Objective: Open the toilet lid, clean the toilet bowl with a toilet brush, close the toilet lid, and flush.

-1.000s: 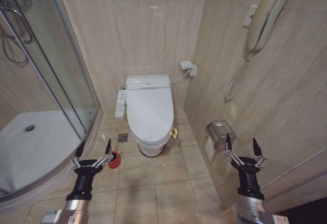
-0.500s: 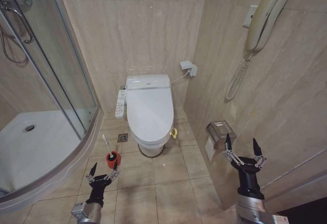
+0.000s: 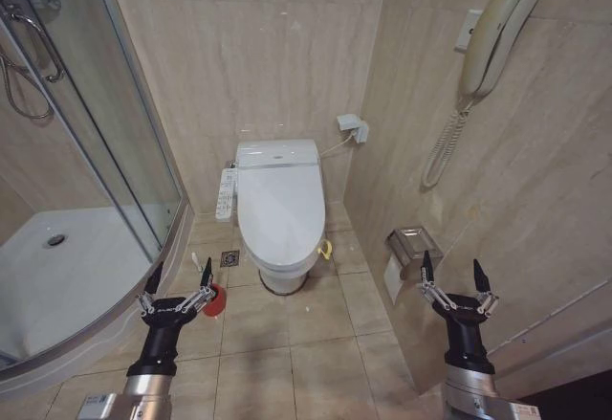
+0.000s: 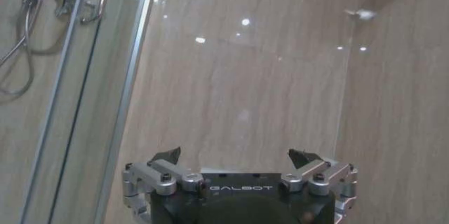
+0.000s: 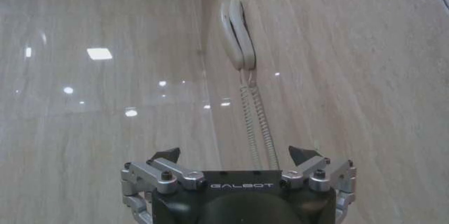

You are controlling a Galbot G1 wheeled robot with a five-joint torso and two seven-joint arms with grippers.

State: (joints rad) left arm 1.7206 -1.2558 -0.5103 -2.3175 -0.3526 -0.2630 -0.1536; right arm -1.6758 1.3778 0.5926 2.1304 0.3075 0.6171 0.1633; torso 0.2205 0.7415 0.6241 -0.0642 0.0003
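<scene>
The white toilet stands against the far wall with its toilet lid (image 3: 280,205) down, so the toilet bowl is hidden. A yellow loop (image 3: 325,249) hangs at the lid's right front edge. The toilet brush (image 3: 208,292), a thin white stick in a red cup, stands on the floor left of the toilet. My left gripper (image 3: 180,279) is open, pointing up, just in front of the brush and partly covering it. In the left wrist view the left gripper (image 4: 235,155) faces the tiled wall. My right gripper (image 3: 451,274) is open near the right wall; its own view has the right gripper (image 5: 235,154) facing the wall phone.
A curved glass shower enclosure (image 3: 105,152) with a white tray (image 3: 57,276) fills the left. A wall phone (image 3: 488,42), a toilet paper holder (image 3: 409,248) and a wall socket (image 3: 352,128) sit on the right. A control panel (image 3: 225,195) hangs beside the toilet. Tiled floor (image 3: 296,343) lies in front.
My left arm dropped lower and nearer half a second ago, then rose again to about where it was one second ago. The right arm has not moved.
</scene>
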